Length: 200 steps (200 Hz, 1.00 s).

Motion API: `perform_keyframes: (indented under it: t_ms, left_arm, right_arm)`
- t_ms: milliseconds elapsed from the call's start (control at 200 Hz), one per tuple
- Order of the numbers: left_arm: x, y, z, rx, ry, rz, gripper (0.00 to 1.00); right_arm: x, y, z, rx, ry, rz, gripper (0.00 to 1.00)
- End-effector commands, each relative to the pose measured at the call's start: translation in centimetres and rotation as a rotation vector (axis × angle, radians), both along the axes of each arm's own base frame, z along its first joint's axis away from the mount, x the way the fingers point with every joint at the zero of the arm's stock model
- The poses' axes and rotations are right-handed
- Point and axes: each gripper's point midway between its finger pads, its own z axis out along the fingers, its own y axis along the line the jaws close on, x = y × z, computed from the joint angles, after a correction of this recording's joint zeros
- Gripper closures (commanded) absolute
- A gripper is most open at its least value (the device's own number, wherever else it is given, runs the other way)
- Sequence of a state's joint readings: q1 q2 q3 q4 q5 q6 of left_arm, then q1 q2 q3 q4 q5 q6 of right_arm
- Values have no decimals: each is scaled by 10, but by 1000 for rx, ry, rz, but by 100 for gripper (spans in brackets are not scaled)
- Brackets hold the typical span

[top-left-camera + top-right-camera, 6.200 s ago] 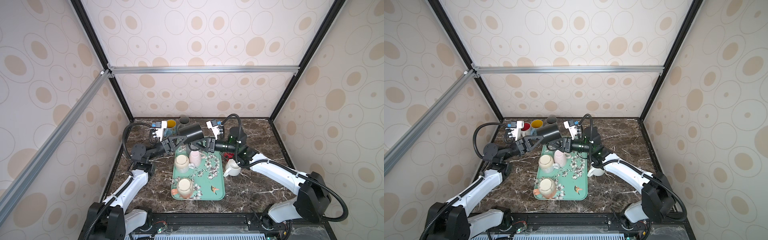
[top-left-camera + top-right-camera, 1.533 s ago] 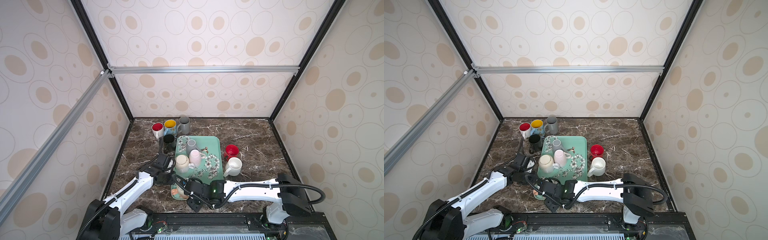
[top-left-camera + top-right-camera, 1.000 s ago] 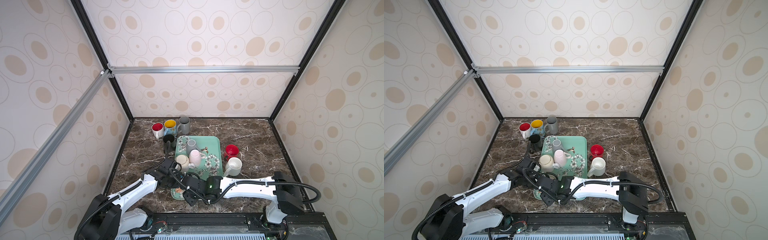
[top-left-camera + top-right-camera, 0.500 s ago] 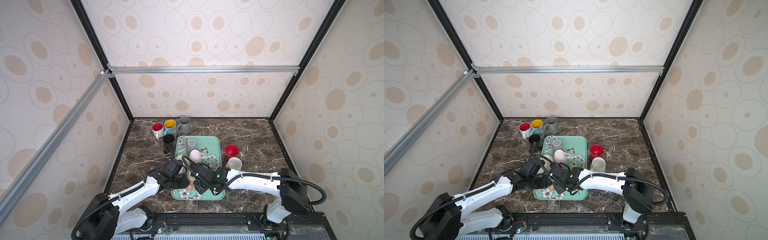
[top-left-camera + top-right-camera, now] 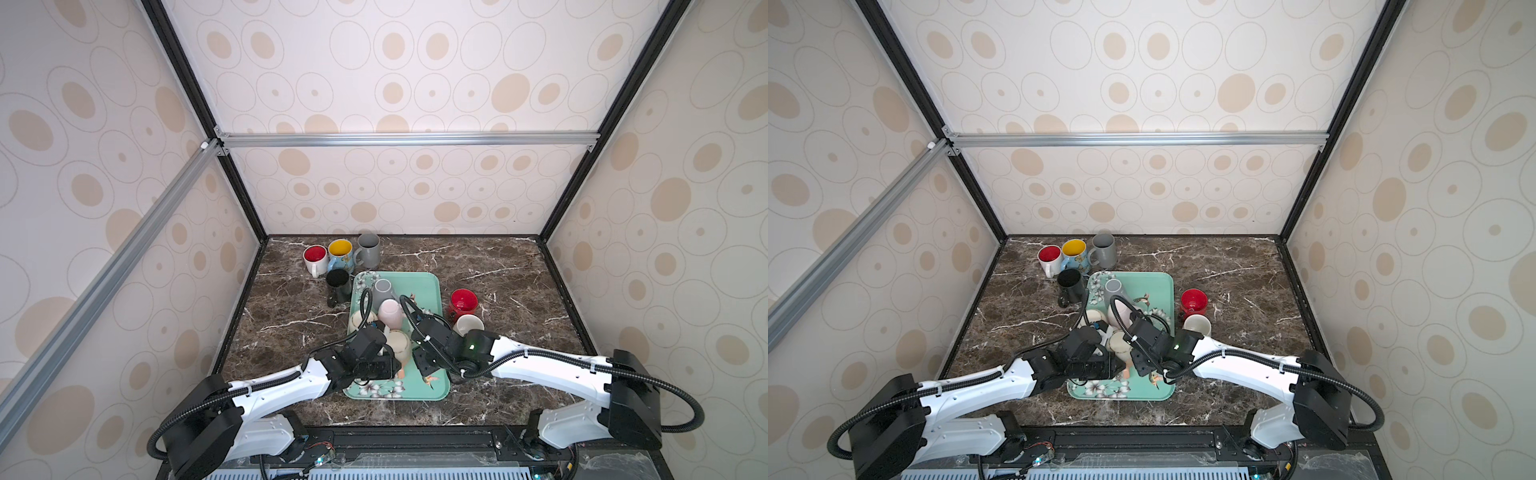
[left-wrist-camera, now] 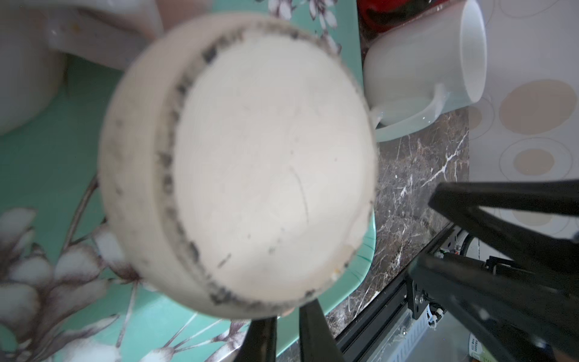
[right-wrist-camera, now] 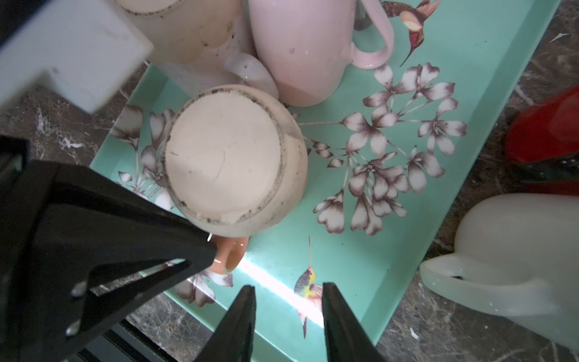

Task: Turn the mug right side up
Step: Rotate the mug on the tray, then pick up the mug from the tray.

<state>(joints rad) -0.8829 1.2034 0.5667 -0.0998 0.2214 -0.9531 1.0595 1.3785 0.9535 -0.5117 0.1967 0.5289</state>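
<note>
The mug point(image 5: 398, 341) point(image 5: 1119, 341) is cream and stands upside down at the front of the green tray point(image 5: 432, 286). Its scuffed flat base point(image 7: 225, 156) faces up and fills the left wrist view point(image 6: 250, 163). Its orange handle point(image 7: 230, 255) points toward the tray's front edge. My left gripper point(image 5: 392, 366) point(image 6: 286, 316) reaches in from the left, and its jaws are nearly together on that handle. My right gripper point(image 5: 424, 369) point(image 7: 286, 288) hovers open just right of the mug, above the tray floor, holding nothing.
Also upside down on the tray are a pink mug point(image 5: 390, 311), another cream mug point(image 5: 359, 322) and a grey mug point(image 5: 381, 289). Upright white point(image 5: 467, 325) and red point(image 5: 463, 301) mugs stand right of the tray. A black mug point(image 5: 337, 282) and three more point(image 5: 340, 253) stand at the back left.
Both arms have come down from above the back of the tray to the cream mug. The left gripper's jaws have spread a little at the handle; the right gripper's have narrowed a little.
</note>
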Motion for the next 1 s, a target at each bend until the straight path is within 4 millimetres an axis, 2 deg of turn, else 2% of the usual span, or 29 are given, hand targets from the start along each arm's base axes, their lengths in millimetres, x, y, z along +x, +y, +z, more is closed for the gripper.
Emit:
perform_keyframes:
  t_ms: [0, 180, 370, 500, 665, 995]
  left_arm:
    - [14, 6, 26, 31, -93, 34, 83]
    - [14, 36, 39, 63, -133, 87, 80]
    - [15, 66, 36, 73, -119, 123, 77]
    - [17, 80, 35, 75, -112, 131, 76]
    - [23, 90, 30, 81, -103, 135, 76]
    - [33, 101, 17, 92, -88, 140, 76]
  right_arm:
    - [-12, -9, -13, -4, 55, -36, 58]
    - [-31, 14, -25, -10, 61, -35, 48]
    - [-37, 41, -36, -60, 2, -44, 41]
    - [-29, 42, -45, -97, -18, -92, 39]
    - [-21, 46, -46, -85, -60, -104, 39]
    - [-11, 45, -59, -125, -77, -135, 40]
